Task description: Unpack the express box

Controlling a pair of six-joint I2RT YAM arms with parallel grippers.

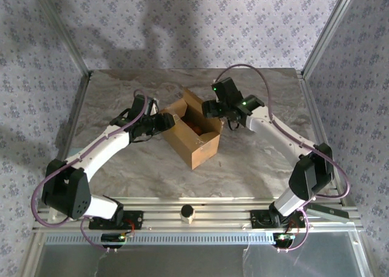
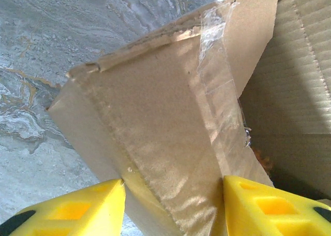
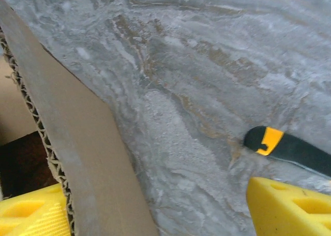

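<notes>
Box work: brown corrugated cardboard express box [image 1: 182,140] sits mid grey marble desk [image 1: 121,167], flaps up; left hand [image 1: 164,120] brackets taped flap [image 2: 212,91], grip can't tell; right hand [image 1: 209,110] released, astride rt wall [image 3: 88,158] — best pin box w/ left, lift contents straight up w/ rt.

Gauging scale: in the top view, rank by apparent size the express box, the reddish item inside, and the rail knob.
Largest: express box. Then reddish item, partly hidden, and rail knob: alike, unranked.
</notes>
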